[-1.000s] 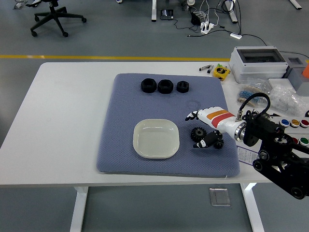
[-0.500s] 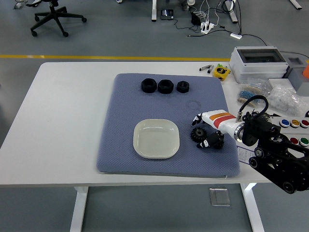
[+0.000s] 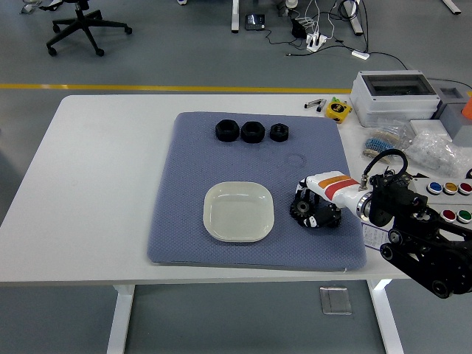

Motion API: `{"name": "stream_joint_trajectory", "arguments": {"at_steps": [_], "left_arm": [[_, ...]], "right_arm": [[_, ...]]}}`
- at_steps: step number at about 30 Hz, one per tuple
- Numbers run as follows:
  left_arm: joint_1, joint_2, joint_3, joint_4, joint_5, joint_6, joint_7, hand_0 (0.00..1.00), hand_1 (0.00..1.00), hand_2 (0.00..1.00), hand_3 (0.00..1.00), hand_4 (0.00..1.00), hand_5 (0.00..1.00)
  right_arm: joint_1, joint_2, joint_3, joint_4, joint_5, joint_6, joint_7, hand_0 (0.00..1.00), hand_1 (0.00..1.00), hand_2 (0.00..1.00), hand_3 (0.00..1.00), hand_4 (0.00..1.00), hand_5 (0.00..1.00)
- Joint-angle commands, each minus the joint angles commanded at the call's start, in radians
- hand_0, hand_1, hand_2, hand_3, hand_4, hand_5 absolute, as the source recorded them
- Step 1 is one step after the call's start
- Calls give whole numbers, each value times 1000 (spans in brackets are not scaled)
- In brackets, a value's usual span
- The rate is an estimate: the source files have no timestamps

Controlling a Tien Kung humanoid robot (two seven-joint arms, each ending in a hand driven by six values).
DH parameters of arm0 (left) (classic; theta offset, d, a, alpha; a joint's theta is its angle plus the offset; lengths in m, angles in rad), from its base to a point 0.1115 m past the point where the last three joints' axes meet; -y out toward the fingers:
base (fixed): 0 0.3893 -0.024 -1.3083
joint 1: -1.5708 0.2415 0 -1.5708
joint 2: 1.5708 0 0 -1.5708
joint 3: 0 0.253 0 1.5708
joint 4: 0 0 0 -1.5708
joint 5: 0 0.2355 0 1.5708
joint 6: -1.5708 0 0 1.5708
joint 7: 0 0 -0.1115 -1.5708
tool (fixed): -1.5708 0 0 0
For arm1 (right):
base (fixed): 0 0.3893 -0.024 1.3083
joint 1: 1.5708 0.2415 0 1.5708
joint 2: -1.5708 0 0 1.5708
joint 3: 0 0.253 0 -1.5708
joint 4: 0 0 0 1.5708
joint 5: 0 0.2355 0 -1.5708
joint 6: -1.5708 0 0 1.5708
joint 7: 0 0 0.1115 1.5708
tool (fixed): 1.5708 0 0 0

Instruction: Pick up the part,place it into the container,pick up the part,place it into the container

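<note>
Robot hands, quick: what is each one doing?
Left hand: not in view.
Right hand: closed around the black toothed gear on the blue mat.

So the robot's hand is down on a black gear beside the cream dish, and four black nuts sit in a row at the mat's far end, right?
Not quite: the head view shows three nuts in that row, not four. The rest holds: the right hand is down on the gear beside the dish on the mat.
</note>
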Motion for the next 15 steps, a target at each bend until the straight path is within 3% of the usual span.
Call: {"name": "stream_joint_trajectory", "arguments": {"at_steps": [8,15], "left_arm": [[5,0,-7,0,10,0,1,823,802,834,577,495,713],[10,0,-8,0,14,-2,1,823,802,835,578,495,713]], "right_arm": [[-1,-16,39,65,-17,-34,6,252,339,431,480,620,261],[11,-13,54,170,-59,-44,-12,249,335,432,483,616,254]]}}
